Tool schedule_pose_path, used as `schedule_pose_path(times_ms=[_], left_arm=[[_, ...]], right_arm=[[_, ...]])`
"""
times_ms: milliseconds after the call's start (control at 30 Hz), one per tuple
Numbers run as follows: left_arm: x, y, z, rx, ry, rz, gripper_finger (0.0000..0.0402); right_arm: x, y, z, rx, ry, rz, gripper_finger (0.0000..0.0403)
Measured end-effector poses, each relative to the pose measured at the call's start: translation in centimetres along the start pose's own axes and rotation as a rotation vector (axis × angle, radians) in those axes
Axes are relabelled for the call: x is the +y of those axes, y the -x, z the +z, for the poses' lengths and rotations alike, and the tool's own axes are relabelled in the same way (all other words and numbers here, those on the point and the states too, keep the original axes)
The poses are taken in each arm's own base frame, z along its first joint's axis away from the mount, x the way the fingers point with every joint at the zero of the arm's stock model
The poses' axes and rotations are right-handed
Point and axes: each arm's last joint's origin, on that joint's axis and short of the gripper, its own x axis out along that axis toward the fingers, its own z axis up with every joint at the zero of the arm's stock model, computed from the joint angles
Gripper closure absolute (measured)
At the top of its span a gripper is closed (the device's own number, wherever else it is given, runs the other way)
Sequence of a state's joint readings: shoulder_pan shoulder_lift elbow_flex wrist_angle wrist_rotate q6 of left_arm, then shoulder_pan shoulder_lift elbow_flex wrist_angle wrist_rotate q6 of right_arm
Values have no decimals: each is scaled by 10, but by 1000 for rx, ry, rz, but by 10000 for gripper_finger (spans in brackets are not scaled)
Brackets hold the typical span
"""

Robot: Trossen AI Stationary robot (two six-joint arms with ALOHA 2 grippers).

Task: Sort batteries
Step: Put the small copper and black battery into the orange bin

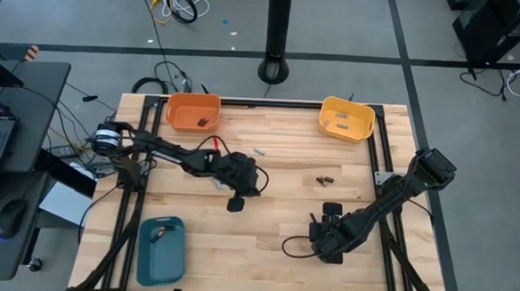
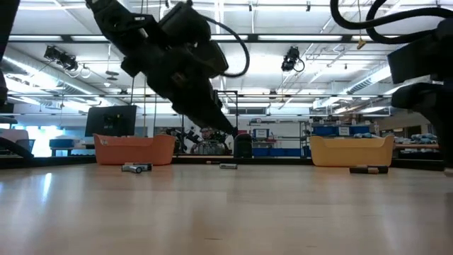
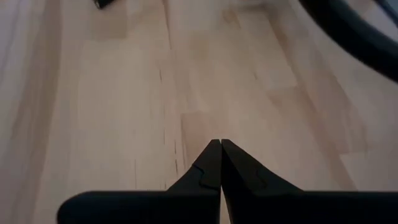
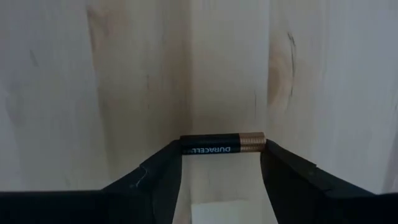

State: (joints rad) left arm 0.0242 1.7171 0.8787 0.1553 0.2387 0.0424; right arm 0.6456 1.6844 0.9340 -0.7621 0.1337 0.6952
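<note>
Though tiny — black, copper-capped battery point(image 4: 222, 145).

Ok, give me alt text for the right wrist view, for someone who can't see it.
A black-and-copper battery sits crosswise between the right gripper's two dark fingertips, which meet its two ends. Pale wooden table fills everything behind it.

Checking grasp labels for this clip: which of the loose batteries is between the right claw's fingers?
The black-and-copper Duracell battery, lying crosswise between the right claw fingers. The dark pair mid-table and the silvery one lie loose on the wood, apart from either claw.
</note>
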Motion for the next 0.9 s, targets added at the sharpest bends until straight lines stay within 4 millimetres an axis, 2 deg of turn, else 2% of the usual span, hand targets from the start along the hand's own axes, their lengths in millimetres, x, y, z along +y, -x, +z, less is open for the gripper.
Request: schedule_pose_path(times_ms=[133,267,567,733,900], left_arm=[[2,-10,-4,-12,21,-2,391],[3,-13,5,-131,53,-79,391],[21,-7,29,-418,294,-237,391],[21,-2,38,-526,287,-267,377],[16,3,48,-622,264,-298,340]], right_arm=[[-4,0,3,-2,-6,-8,195],[-11,10,10,-22,-9,-86,195],[-30,65,33,-93,66,-475,195],[-40,96,55,-223,107,-628,195],[-51,114,74,-289,157,-718,195]])
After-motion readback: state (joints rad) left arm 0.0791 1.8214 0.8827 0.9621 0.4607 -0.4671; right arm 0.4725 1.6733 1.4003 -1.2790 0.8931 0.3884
